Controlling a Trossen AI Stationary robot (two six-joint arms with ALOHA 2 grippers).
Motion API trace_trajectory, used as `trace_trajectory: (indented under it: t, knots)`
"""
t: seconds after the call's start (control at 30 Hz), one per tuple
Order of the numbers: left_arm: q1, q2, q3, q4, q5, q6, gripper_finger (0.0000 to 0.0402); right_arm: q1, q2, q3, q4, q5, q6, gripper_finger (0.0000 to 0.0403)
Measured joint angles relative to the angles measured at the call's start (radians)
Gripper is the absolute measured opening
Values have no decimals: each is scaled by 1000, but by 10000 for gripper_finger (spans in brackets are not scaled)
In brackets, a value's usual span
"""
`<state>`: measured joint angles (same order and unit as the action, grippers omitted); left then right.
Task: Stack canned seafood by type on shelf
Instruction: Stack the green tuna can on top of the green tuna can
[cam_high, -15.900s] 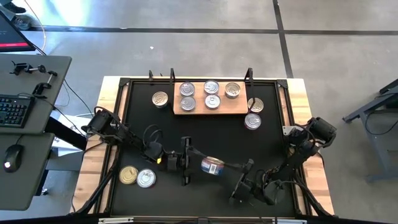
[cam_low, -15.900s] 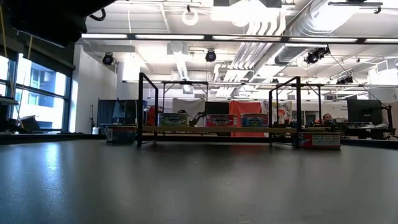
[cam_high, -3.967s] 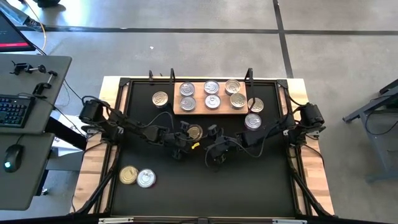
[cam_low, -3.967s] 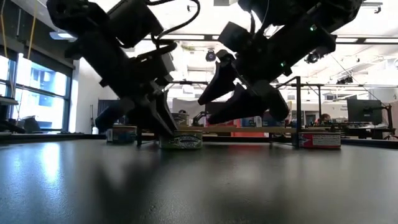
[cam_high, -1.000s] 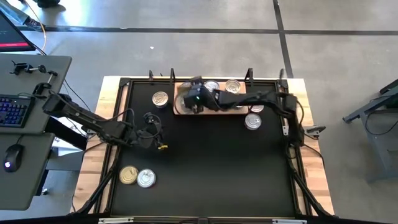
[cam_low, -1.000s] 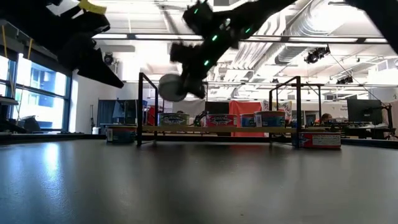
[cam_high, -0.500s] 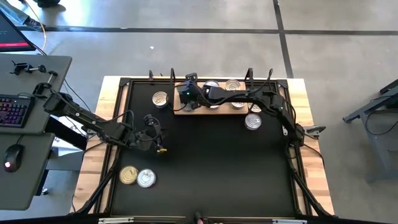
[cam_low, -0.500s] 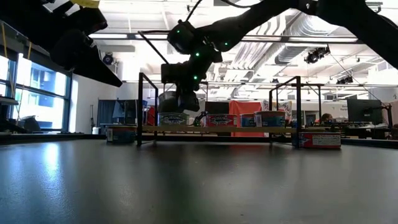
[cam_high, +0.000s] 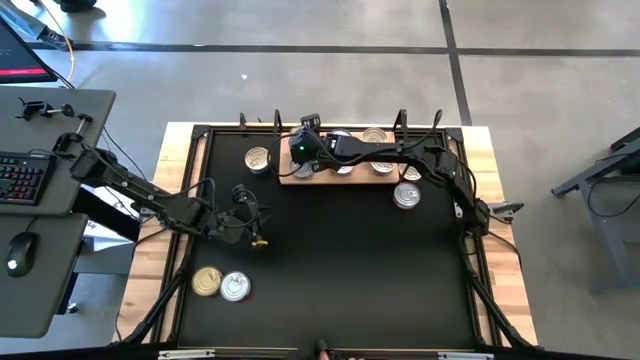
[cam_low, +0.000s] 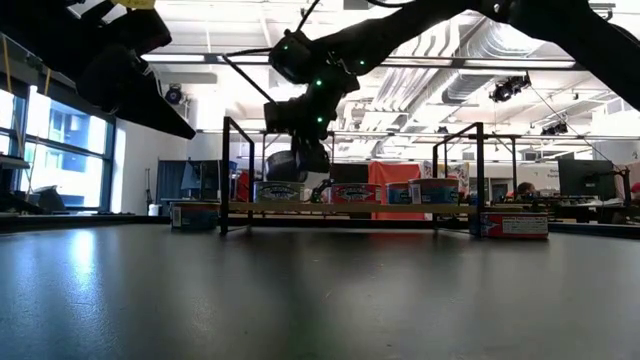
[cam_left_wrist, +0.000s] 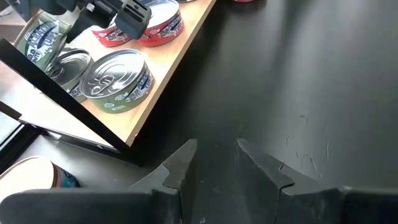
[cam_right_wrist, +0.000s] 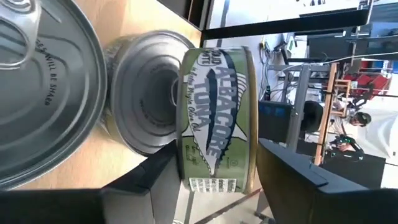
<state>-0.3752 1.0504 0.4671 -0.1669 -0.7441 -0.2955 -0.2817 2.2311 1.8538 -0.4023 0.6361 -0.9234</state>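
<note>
The pale wood shelf (cam_high: 360, 180) lies at the mat's far side with several canned seafood tins on it. My right gripper (cam_right_wrist: 217, 149) reaches over the shelf's far left corner (cam_high: 298, 152). It has one finger on the lid side and one on the base side of a green-labelled tuna can (cam_right_wrist: 214, 112), at its near rim. That can is held tilted just over a silver-lidded can (cam_right_wrist: 140, 93) on the shelf. My left gripper (cam_left_wrist: 213, 144) hangs open over the mat's left part (cam_high: 255, 228), nothing between its fingers.
One tin (cam_high: 257, 158) stands on the black mat left of the shelf. Two tins (cam_high: 405, 195) stand off its right end. A gold and a silver tin (cam_high: 220, 285) sit near the mat's near left corner. Black frame posts (cam_low: 228, 175) rise at the shelf's ends.
My right gripper has carried the green tuna can toward the shelf's far left corner and down. The can faced the table's near edge with a flat side. It is tilted in the gripper, over the can on the shelf.
</note>
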Motion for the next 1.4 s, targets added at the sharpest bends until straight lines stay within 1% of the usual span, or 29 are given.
trace_trajectory:
  t: [0.07,0.2,0.33,0.47,0.57,0.8,0.87,0.9,0.97,1.03,1.13,1.2,1.3,1.33,1.4]
  knots:
    - [0,0,0,0,0,0,97,0,0,0,-1,-19,4,191]
    - [0,0,0,0,0,0,97,0,0,0,-10,-92,-22,193]
    - [0,0,0,0,0,0,97,0,0,0,-8,-94,-21,210]
    - [0,0,0,0,0,0,97,10,0,0,-21,-67,-40,238]
    - [0,0,0,0,0,0,97,22,0,0,-42,-35,-68,251]
    - [0,0,0,0,0,-2,97,42,0,0,-51,65,-80,254]
    - [0,0,0,0,0,-9,97,48,-12,0,-68,64,-50,253]
    - [0,0,0,-1,0,-9,97,52,-24,0,-82,46,-22,252]
    - [0,0,0,-2,0,-17,97,61,-60,0,-136,-29,62,247]
    - [-4,0,0,-4,-1,-25,97,66,-108,0,-212,-127,161,239]
    - [-22,0,0,-18,-2,-35,97,74,-177,-6,-333,-302,315,220]
    - [-35,0,0,-27,-2,-51,97,80,-223,-40,-375,-454,406,205]
    - [-56,0,0,-49,-13,-81,97,103,-305,-173,-367,-683,453,183]
    - [-64,0,0,-57,-21,-93,97,116,-333,-233,-355,-728,455,176]
    - [-80,0,0,-75,-42,-120,97,148,-398,-370,-300,-766,487,160]
